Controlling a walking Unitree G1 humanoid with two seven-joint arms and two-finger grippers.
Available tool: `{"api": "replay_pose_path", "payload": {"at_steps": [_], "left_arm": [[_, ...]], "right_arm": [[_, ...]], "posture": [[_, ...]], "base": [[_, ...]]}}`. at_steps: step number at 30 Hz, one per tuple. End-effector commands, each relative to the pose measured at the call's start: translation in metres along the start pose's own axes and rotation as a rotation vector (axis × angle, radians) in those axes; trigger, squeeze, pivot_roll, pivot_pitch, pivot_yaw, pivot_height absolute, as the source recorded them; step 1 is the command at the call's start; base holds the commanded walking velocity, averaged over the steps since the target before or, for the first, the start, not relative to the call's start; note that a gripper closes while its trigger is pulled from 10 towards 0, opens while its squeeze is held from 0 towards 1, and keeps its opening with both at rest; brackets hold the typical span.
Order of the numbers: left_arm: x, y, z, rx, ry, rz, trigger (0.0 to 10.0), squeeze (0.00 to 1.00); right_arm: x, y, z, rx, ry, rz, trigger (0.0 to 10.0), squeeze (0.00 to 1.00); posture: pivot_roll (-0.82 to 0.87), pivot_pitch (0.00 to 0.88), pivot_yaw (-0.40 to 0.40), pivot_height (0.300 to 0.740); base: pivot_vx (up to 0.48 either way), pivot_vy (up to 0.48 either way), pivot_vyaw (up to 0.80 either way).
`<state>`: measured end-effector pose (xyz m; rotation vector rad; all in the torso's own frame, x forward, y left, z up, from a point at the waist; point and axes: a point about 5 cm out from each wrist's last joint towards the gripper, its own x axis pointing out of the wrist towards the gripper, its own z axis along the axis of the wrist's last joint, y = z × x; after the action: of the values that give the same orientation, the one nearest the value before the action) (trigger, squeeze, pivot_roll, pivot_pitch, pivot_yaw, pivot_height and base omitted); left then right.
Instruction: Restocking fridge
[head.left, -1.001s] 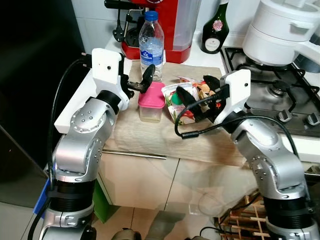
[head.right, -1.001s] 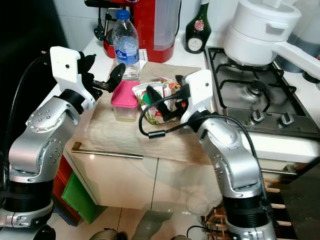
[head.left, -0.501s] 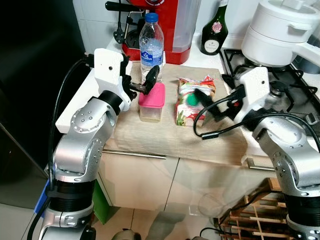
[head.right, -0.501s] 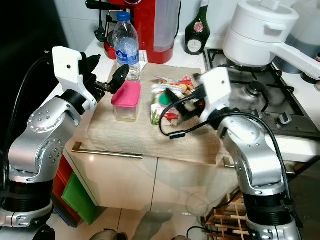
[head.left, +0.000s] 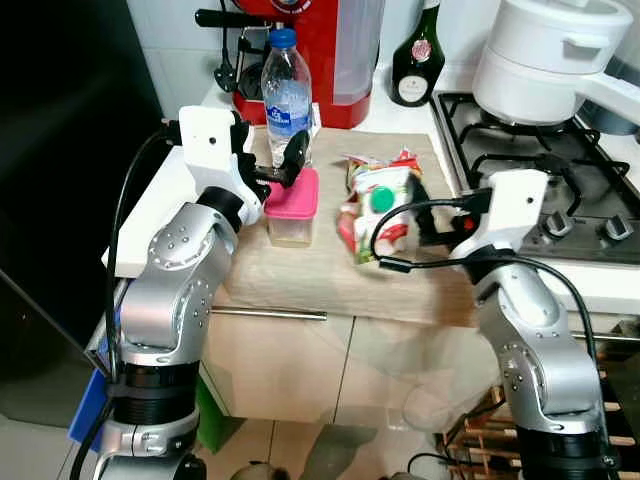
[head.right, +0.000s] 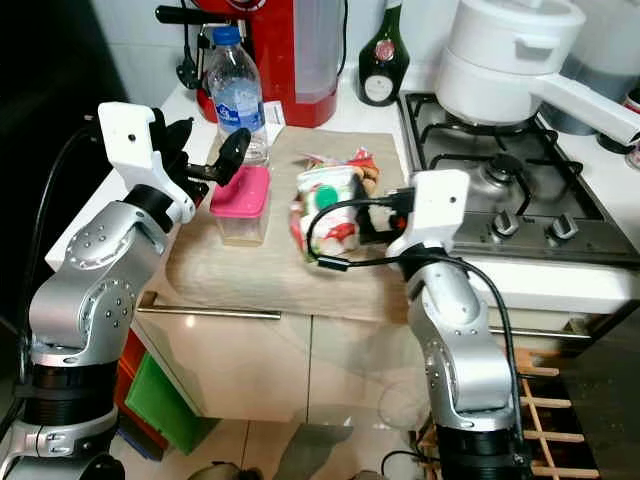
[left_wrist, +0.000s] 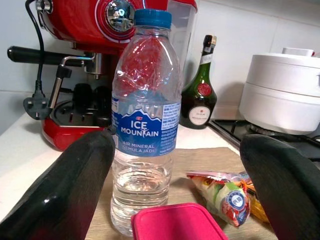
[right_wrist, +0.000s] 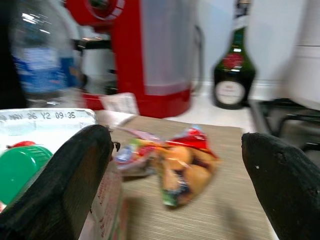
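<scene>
On the kitchen counter (head.left: 150, 225), a woven beige mat (head.left: 320, 275) carries the goods awaiting the fridge. A pink-lidded plastic container (head.left: 292, 205) stands near the mat's left part, with an Ice Mountain water bottle (head.left: 285, 95) upright just behind it. The left gripper (head.left: 285, 165) hovers above the container's lid, fingers spread apart and holding nothing, pointed toward the bottle. A carton with a green screw cap (head.left: 375, 220) stands tilted near the mat's centre; behind it lies a bag of mixed snacks (right_wrist: 175, 165). The right gripper (head.right: 350, 225) sits against the carton's right side with fingers parted; whether they actually grasp it cannot be told. A red coffee machine (head.left: 335, 45) and a dark green bottle (head.left: 412, 62) stand at the back wall. A white pot (head.left: 545, 55) rests on the gas hob (head.left: 540, 175) to the right.
</scene>
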<state>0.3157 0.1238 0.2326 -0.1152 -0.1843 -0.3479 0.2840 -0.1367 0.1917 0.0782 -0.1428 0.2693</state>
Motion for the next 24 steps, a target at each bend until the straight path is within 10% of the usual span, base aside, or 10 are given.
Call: {"api": "replay_pose_path", "payload": {"at_steps": [1, 9, 15, 24], "left_arm": [[0.003, 0.001, 0.005, 0.009, -0.014, -0.004, 10.0, 0.0], [0.003, 0.003, 0.007, 0.017, -0.018, 0.005, 10.0, 0.0], [0.007, -0.001, 0.008, 0.033, -0.033, -0.06, 10.0, 0.0], [0.026, 0.016, 0.014, 0.135, -0.052, -0.239, 10.0, 0.0]], "right_arm": [[-0.001, 0.005, 0.003, 0.026, -0.007, 0.055, 10.0, 0.05], [0.002, -0.012, 0.009, -0.012, -0.031, -0.025, 10.0, 0.05], [0.0, -0.045, 0.026, -0.24, -0.11, -0.218, 10.0, 0.05], [-0.006, -0.069, 0.034, -0.216, -0.13, -0.346, 10.0, 0.04]], "posture": [[-0.02, 0.0, 0.061, 0.74], [0.0, 0.0, 0.065, 0.74], [-0.02, 0.0, 0.075, 0.74], [-0.04, 0.0, 0.076, 0.74]], "base": [[0.0, 0.0, 0.0], [0.0, 0.0, 0.0], [0.0, 0.0, 0.0], [0.0, 0.0, 0.0]]}}
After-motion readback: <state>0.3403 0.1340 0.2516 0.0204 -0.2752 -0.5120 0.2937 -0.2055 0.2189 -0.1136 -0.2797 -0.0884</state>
